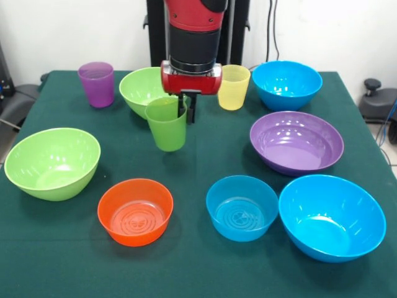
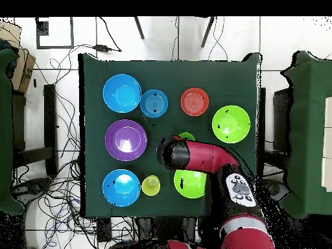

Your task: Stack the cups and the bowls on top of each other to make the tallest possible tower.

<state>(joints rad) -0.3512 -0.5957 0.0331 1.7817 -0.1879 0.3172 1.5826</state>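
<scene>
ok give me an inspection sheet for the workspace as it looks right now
surface: green table, cloth-covered, flat.
job's things: green cup in the claw, seemingly lifted off the cloth; purple cup and yellow cup upright at the far side; seven bowls all separate and upright: two lime green, three blue, orange, purple. No tower started.
clutter: nothing seen on the table.
grippers: claw shut on the green cup's rim.
cables: many loose cables on the floor beside the table.
surroundings: chair to one side, white wall behind.
</scene>
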